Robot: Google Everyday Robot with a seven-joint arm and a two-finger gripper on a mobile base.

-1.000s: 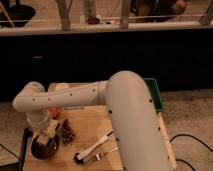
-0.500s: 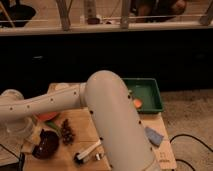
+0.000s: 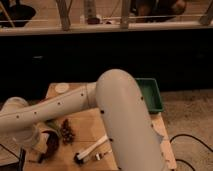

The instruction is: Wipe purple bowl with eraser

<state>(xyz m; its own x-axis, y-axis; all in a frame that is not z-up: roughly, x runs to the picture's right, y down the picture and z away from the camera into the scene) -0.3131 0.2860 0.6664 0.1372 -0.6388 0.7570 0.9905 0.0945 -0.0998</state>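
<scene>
Camera view: over the last second the white arm has swung across the bench. Its big elbow now fills the middle of the scene, and the wrist has sunk toward the front left corner. The purple bowl has not shifted. It sits near that corner, partly covered by the wrist, with a knobbly pine cone just beside it on the right. To my eye the wiping step is in hand or about to begin, since the tool end is down at the bowl's left rim.

The gripper hangs at the bowl's left edge. Whether it is spread or closed I cannot tell. I cannot make out the eraser either. The forearm runs nearly level from the elbow leftward, then bends down at the wrist. A white-handled brush lies near the front edge, and the green tray rests at the far right corner, well apart from the bowl.
</scene>
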